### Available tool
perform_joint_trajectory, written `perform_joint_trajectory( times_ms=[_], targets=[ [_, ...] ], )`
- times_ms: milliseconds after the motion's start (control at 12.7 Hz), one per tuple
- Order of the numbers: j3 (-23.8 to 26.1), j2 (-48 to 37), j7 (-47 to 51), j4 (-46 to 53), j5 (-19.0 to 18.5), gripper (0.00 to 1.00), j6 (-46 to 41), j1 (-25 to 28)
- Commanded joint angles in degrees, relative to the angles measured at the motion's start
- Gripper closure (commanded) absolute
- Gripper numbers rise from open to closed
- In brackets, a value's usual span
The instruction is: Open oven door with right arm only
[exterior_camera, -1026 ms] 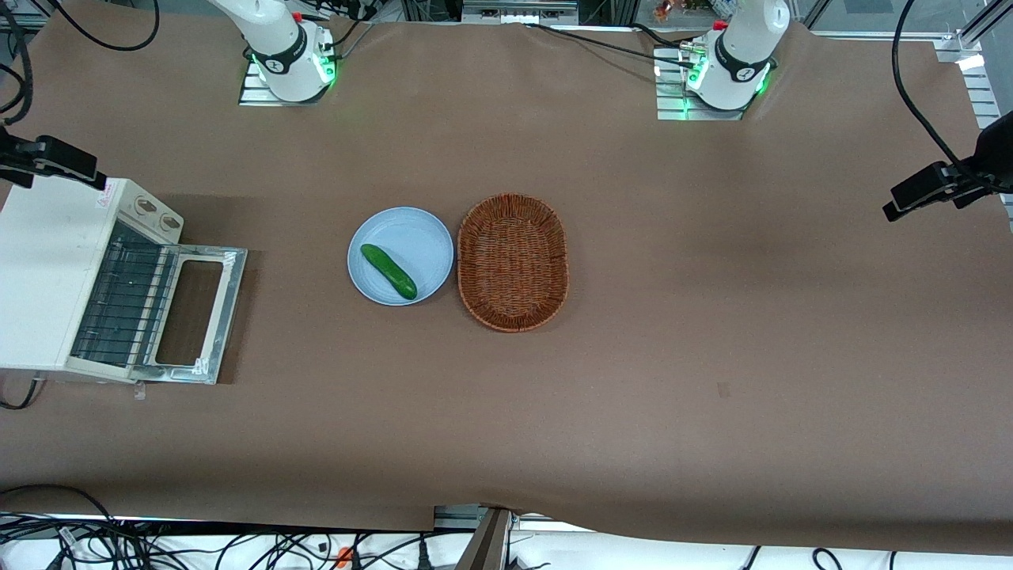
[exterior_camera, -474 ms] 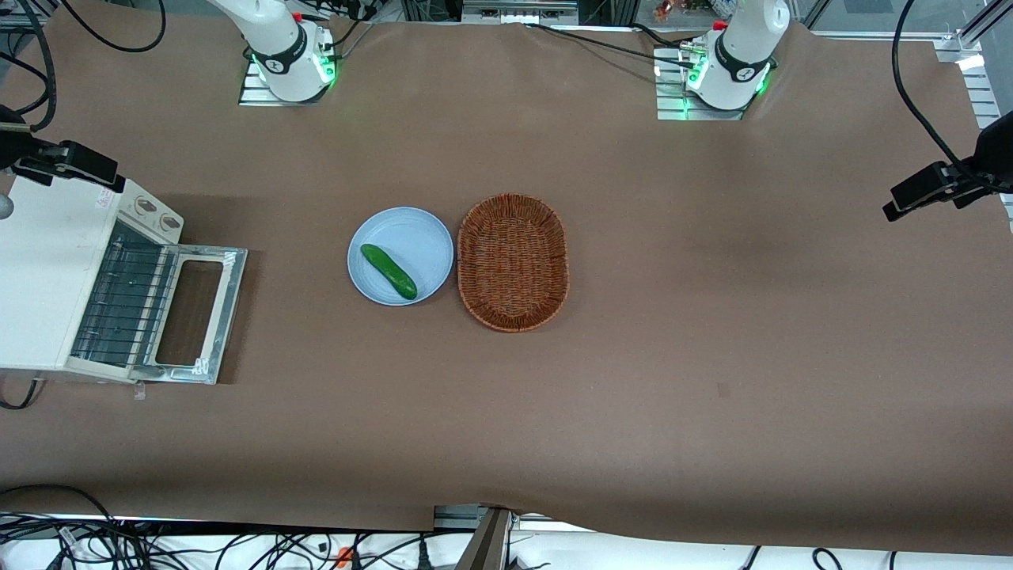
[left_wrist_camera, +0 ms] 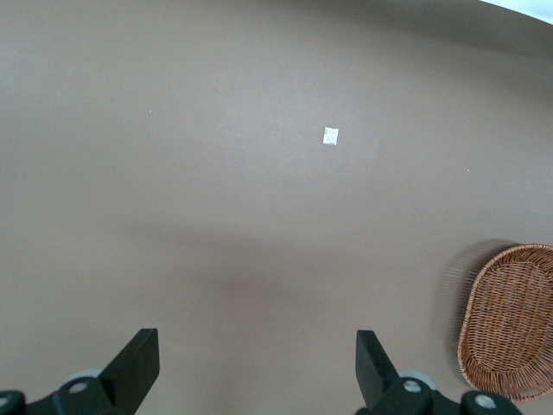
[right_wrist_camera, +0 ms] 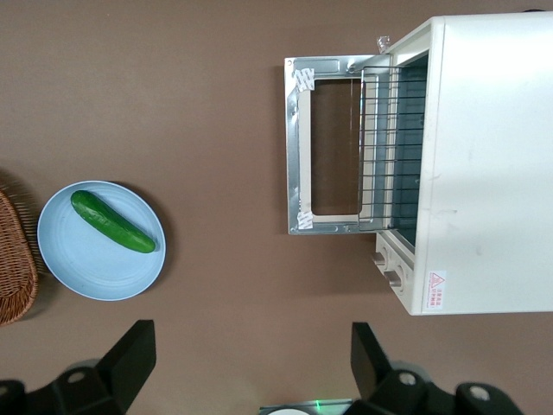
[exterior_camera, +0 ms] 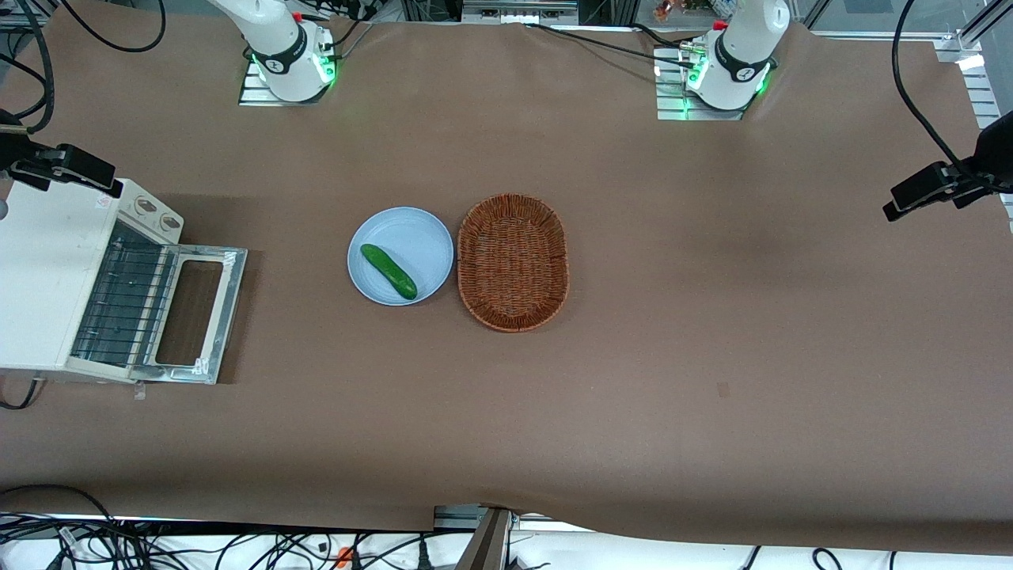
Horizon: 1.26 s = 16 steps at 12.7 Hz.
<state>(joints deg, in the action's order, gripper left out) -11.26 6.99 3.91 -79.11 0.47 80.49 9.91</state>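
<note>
The white two-knob toaster oven [exterior_camera: 39, 277] stands at the working arm's end of the table. Its oven door [exterior_camera: 228, 309] lies folded down flat on the table in front of the oven, with the wire rack [exterior_camera: 119, 305] showing inside. The right wrist view shows the oven [right_wrist_camera: 488, 164] and the open door [right_wrist_camera: 294, 147] from high above. My right gripper [right_wrist_camera: 251, 341] hangs well above the table, apart from the door, open wide and empty. The right arm's base [exterior_camera: 277, 43] stands at the table's back edge. A black end part [exterior_camera: 67, 165] of the arm reaches over the oven's top.
A light blue plate [exterior_camera: 419, 237] holding a green cucumber [exterior_camera: 388, 271] sits mid-table, beside a brown wicker basket [exterior_camera: 513, 261]. Both also show in the right wrist view, the plate [right_wrist_camera: 78, 259] and the basket [right_wrist_camera: 13, 259]. Cables hang at the front table edge.
The black end part over the oven's top has shifted slightly sideways. The door stays flat open throughout; nothing else has moved.
</note>
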Motion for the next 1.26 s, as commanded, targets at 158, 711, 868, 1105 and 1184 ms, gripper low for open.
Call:
perform_joint_trajectory(
  times_ms=[158,711,868,1105,1184],
  targets=[
    [4.0,-1.5,0.8,-1.5,0.4,0.00,0.0,-5.5],
    [5.0,-1.3,-1.3,-1.5,1.5,0.00,0.0,-6.7],
    [4.9,-1.3,-5.0,-1.4,1.4,0.00,-0.1,-6.7],
    [5.1,-1.3,-4.9,-1.3,1.1,0.00,-0.1,-6.6],
    [5.2,-1.3,-5.0,-1.3,1.2,0.00,-0.1,-6.6]
  ],
)
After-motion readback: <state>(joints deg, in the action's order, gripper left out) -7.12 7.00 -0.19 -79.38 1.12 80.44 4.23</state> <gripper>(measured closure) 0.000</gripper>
